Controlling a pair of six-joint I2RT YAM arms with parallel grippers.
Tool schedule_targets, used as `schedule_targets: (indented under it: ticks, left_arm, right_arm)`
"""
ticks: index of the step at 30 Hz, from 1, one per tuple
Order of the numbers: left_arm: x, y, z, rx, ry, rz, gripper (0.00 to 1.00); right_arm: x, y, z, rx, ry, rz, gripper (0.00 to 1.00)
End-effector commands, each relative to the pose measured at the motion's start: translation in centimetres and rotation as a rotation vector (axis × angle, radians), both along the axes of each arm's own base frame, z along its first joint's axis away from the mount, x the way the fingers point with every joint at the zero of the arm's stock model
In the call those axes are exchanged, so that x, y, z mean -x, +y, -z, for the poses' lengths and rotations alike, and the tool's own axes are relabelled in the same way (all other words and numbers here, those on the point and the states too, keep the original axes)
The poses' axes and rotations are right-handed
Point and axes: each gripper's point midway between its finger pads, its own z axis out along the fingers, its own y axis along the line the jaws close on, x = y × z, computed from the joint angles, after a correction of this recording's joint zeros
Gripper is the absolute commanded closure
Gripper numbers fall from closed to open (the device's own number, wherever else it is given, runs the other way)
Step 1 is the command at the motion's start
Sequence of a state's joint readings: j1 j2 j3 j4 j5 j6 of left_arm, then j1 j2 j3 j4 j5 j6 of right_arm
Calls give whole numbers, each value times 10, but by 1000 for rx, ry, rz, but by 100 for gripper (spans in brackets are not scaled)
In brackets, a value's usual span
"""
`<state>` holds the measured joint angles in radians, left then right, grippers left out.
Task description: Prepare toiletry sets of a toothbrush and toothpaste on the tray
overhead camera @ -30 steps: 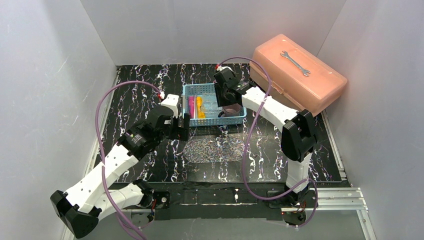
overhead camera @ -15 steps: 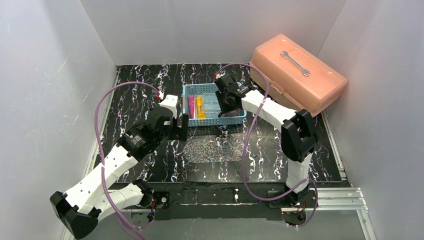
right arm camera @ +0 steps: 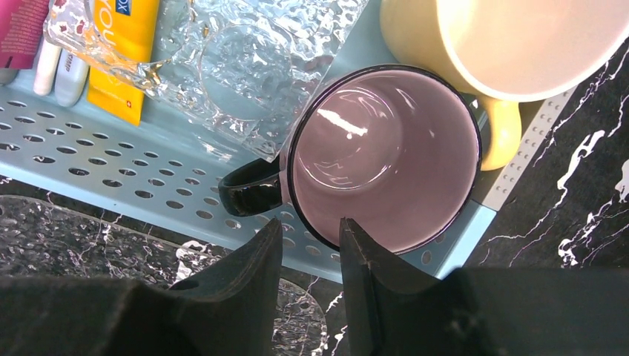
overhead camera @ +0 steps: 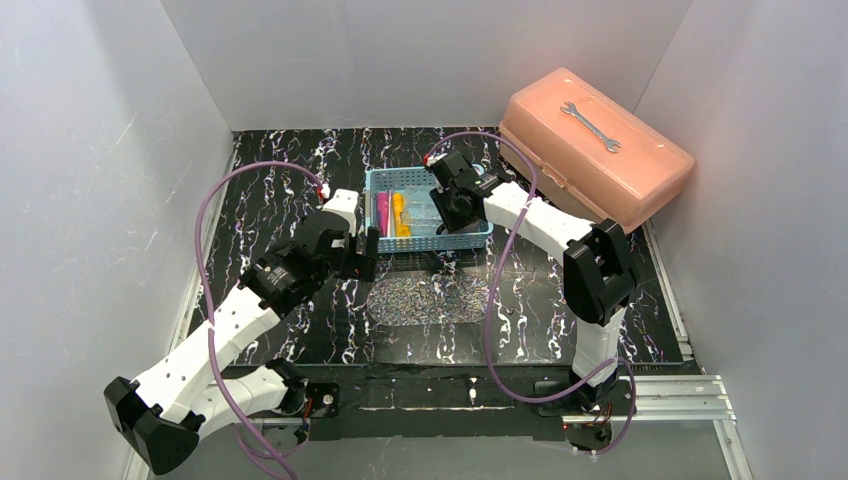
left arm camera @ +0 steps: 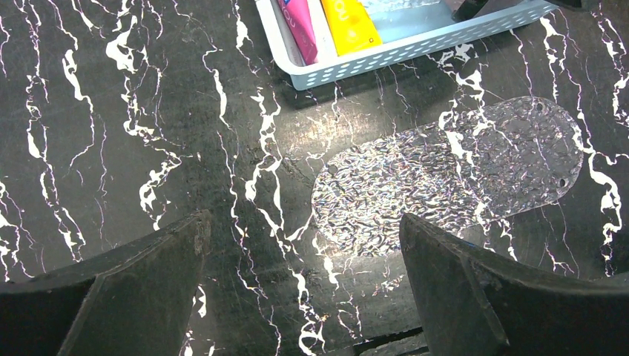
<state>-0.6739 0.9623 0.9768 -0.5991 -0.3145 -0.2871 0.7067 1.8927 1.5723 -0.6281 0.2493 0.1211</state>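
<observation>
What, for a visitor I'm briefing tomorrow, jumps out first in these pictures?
The salmon-pink toolbox at far right, a wrench on its lid, stands out against the black marbled table. Next, the light-blue basket mid-table holds a pink tube, a yellow tube and a purple mug whose rim the right gripper straddles. In front lies the glittery tray, bare.

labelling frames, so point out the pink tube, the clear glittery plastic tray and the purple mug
pink tube [left arm camera: 299, 30], left wrist view, middle of its body
clear glittery plastic tray [left arm camera: 445, 174], left wrist view, centre of its surface
purple mug [right arm camera: 386, 148], right wrist view, its inner floor
</observation>
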Motion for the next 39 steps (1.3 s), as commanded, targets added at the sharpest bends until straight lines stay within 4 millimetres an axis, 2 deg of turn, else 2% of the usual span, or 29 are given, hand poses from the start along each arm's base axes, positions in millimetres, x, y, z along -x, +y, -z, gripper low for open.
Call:
schedule_targets:
  ticks: [1,9,17,22,26,39]
  left_arm:
    - [-1,3,1,-10,1,-8,2]
    - [-2,4,1,-5,2,-10,2]
    - [-2,5,-1,-1,-3,-13,2]
    - [-2,5,-1,-2,-4,-13,2]
    - [-2,5,0,-2,-2,-13,2]
    - [-2,6,-2,3,-4,-14,2]
  right_arm:
    - [-5,4,-7,-11,-21,-49,58]
    - [-9,10,7,1,0,-69,62]
    - [-10,8,18,22,12,-63,71]
    - [-10,7,18,24,11,-56,89]
    - [-13,6,4,16,-21,-44,99]
    - [-16,-2,-76,-43,-200,-42,99]
